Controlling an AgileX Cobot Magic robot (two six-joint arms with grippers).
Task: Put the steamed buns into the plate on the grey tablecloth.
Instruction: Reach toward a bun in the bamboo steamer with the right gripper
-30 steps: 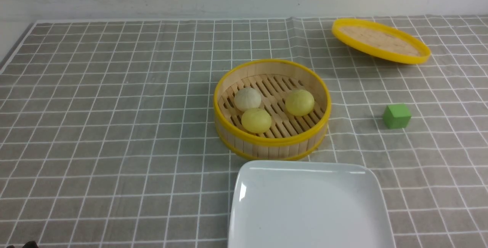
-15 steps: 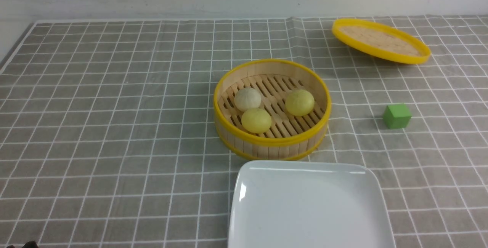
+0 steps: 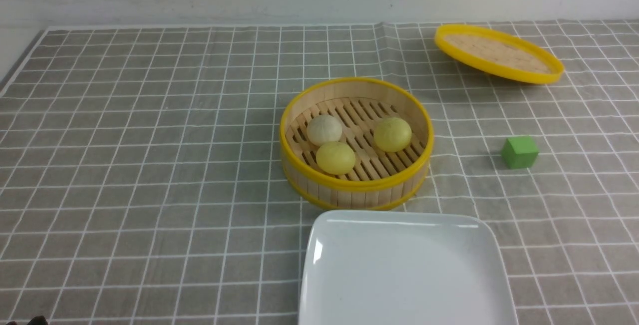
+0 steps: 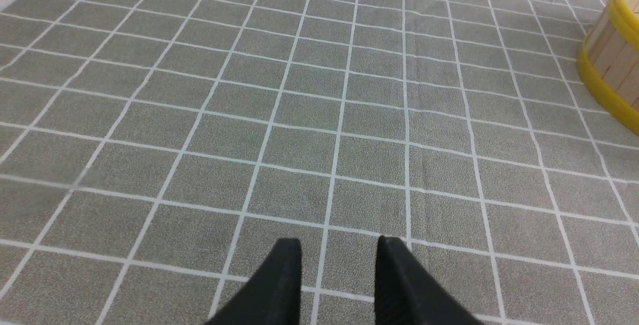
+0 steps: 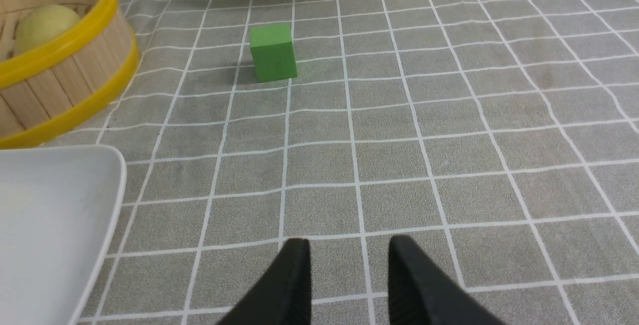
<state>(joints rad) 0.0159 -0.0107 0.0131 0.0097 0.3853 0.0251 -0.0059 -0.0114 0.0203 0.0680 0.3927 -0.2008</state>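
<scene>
Here, far left: the left gripper [image 4: 339, 242] hangs low over the bare grey tablecloth [image 3: 125, 165]. Its two black fingers stand a narrow gap apart, with only cloth showing between them. The cloth is grey with a grid of thin white lines and a few soft creases.

Centre: a round bamboo steamer basket [image 3: 355, 185] has a yellow rim, a slatted floor and no lid on it. All three buns sit inside.
- off-white bun [image 3: 324, 129]: rear left of the basket floor, a matt dome with faint ridges.
- near yellow bun [image 3: 335, 158]: just in front of the off-white one and touching it or nearly so. It is pale yellow and smooth.
- far yellow bun [image 3: 392, 134]: on the right side of the floor, well apart from the other two, a slightly deeper yellow.

Just in front of the basket lies the plate [image 3: 399, 275], close to it but not touching. It is glossy white and square with rounded corners and a shallow rim, and nothing lies on it.

Right of the basket: a green cube [image 3: 519, 152] stands alone on the cloth. Further back right is a flat yellow-rimmed lid [image 3: 499, 53], which looks tilted. I cannot tell what props it.

Far right: the right gripper [image 5: 349, 241] is low over the cloth, near the plate's right corner. Its fingers are parted a little and hold nothing.
</scene>
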